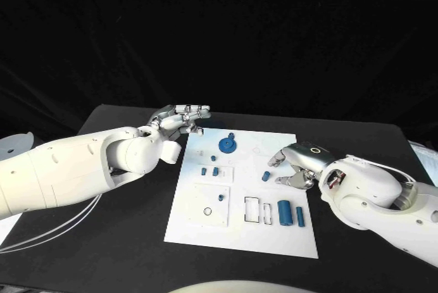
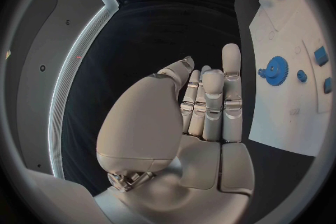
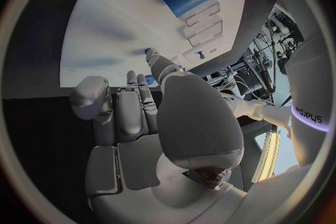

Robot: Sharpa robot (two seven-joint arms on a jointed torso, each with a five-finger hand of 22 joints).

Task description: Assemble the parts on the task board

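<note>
step: reaching for a part | right hand [image 1: 294,166] fingers apart, empty, over small blue peg [image 1: 266,176] | left hand [image 1: 180,120] fingers apart, empty | next: pinch peg on task board [image 1: 242,236]

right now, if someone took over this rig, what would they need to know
Left hand: open, holding nothing, raised at the far left corner of the task board.
Right hand: holding nothing, fingers apart, over the board's right edge, close to a small blue part.
Parts: blue gear on the far part of the board; two small blue pegs mid-left; two blue cylinders lying near the right edge.
Done: I cannot tell which parts are seated.
Left: the cylinders and the small part by the right hand look loose.
</note>
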